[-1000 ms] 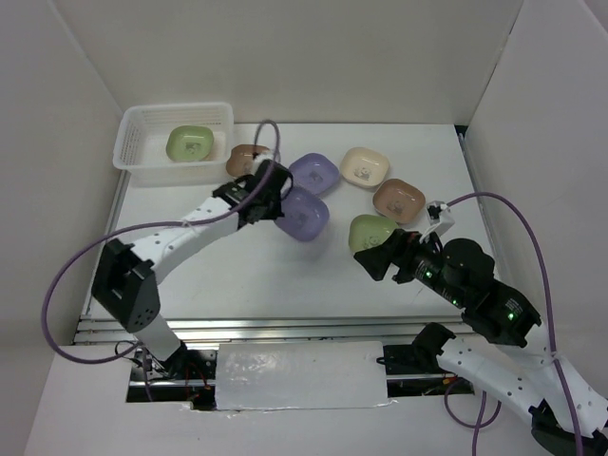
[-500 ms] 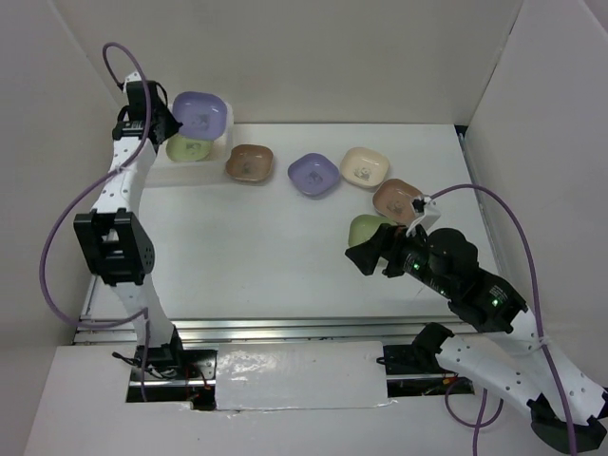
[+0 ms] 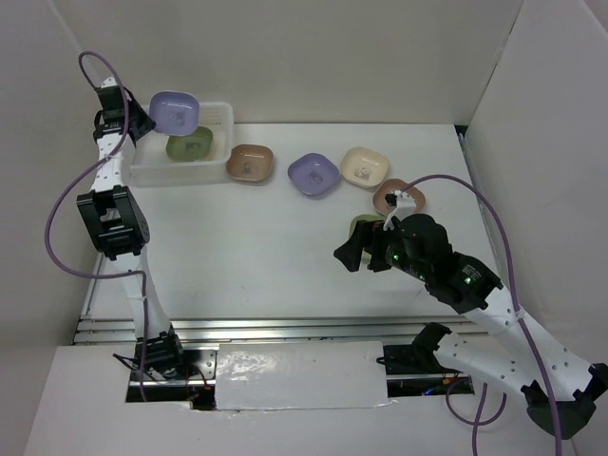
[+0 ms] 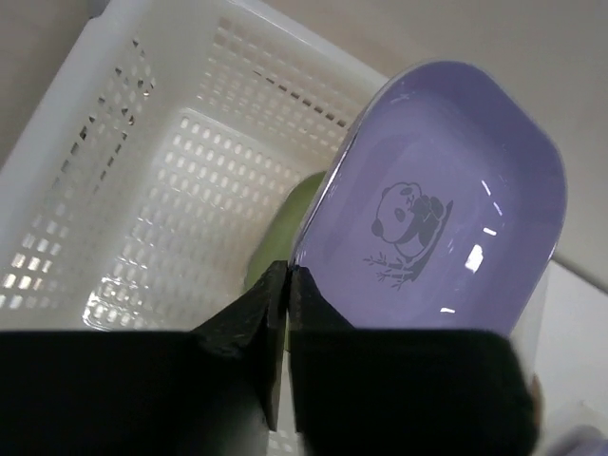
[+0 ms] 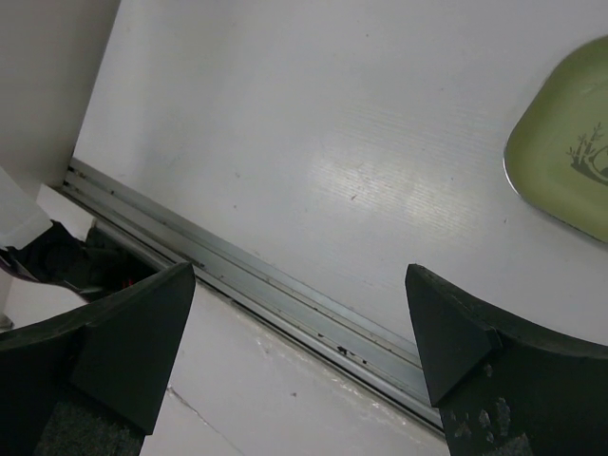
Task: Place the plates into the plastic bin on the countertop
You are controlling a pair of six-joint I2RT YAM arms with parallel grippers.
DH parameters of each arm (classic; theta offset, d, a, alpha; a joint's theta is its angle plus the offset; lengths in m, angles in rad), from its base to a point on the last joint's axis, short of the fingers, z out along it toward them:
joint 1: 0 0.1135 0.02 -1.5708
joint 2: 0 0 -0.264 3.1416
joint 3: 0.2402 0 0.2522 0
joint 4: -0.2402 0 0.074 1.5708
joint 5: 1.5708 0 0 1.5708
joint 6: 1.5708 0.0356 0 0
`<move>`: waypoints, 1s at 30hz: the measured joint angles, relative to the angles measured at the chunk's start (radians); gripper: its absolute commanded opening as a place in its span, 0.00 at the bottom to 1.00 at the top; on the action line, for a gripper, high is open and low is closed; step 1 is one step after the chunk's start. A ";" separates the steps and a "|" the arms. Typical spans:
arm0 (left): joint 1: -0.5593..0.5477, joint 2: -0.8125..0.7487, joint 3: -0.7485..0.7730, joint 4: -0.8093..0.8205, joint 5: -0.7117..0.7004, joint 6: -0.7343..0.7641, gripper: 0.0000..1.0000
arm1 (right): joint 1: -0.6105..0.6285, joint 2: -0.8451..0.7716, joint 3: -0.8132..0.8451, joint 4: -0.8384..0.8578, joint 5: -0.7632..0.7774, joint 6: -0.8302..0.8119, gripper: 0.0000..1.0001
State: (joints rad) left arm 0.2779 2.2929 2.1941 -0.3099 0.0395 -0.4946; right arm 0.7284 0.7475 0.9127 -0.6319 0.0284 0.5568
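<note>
My left gripper point(image 3: 142, 119) hangs above the plastic bin point(image 3: 225, 119), shut on the rim of a purple plate point(image 3: 174, 112) that tilts over it. In the left wrist view the jaws point(image 4: 288, 271) pinch that purple plate point(image 4: 446, 209) at its edge, with the bin's lattice wall point(image 4: 95, 142) and a green plate point(image 4: 275, 237) below. The green plate point(image 3: 190, 145) lies inside the bin. My right gripper point(image 3: 347, 256) is open and empty, well above the countertop point(image 3: 247, 256), beside a second green plate point(image 3: 364, 225) that its arm partly hides.
On the countertop lie a brown plate point(image 3: 251, 162), a purple plate point(image 3: 313, 174), a cream plate point(image 3: 365, 166) and another brown plate point(image 3: 394, 195). The metal rail point(image 5: 266, 285) runs under the right gripper, with the green plate point(image 5: 565, 152) at the view's right edge. White walls enclose three sides.
The left arm swung the purple plate from mid-table up and left over the bin. The right arm sank and shifted slightly left, still open.
</note>
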 measured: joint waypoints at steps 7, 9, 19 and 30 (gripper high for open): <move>-0.006 0.008 -0.012 0.042 0.011 -0.008 0.92 | 0.000 0.031 0.035 0.004 -0.006 -0.016 1.00; -0.013 -0.010 -0.031 0.044 0.025 -0.009 0.95 | 0.000 0.029 0.036 0.006 -0.006 -0.017 1.00; -0.220 -0.505 -0.380 0.002 -0.070 -0.090 0.99 | 0.000 -0.013 0.038 0.003 0.069 -0.005 1.00; -0.946 -0.594 -0.784 0.049 -0.166 -0.169 0.99 | -0.003 -0.200 0.053 -0.114 0.315 0.121 1.00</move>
State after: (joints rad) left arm -0.6685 1.6985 1.4105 -0.2607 -0.1268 -0.6636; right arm 0.7258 0.5476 0.9661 -0.7460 0.3435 0.6777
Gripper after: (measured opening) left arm 0.993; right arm 0.998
